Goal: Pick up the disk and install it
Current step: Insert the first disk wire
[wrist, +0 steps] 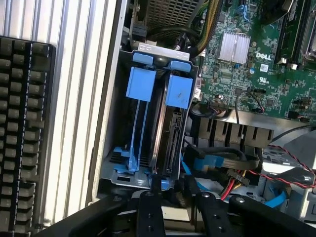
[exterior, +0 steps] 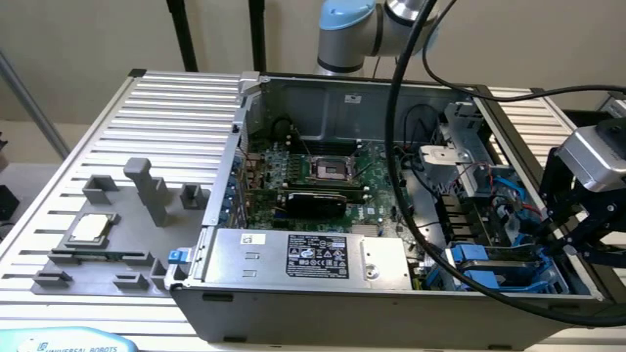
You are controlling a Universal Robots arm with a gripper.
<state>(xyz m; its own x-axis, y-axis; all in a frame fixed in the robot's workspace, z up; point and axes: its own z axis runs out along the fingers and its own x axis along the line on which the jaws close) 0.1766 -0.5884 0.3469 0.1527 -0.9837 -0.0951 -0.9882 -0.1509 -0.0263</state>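
While I hang over the open computer case [exterior: 220, 220], the plainest writing I can read is "DELL", printed in white on the green motherboard [wrist: 256, 74]. "UNIVERSAL ROBOTS" shows on a pale blue cover [exterior: 69, 342] at the exterior view's bottom edge. The large grey box [exterior: 313, 257] along the case's near wall carries a black-and-white label, and a small white sticker [wrist: 148, 48] sits on the far rim of the drive cage [wrist: 111, 123]. The print on both is too fine to read.

The disk [wrist: 173, 133] stands on edge in that drive cage, in the case's near corner at the exterior view's right. Its bright blue frame faces up, and a second blue carrier [wrist: 140, 84] is just beside it in the neighbouring slot. My gripper [wrist: 171, 190] is at the near end of the disk, lined up with its thin edge. I cannot tell whether I touch it, but my jaws are about half open and closing.
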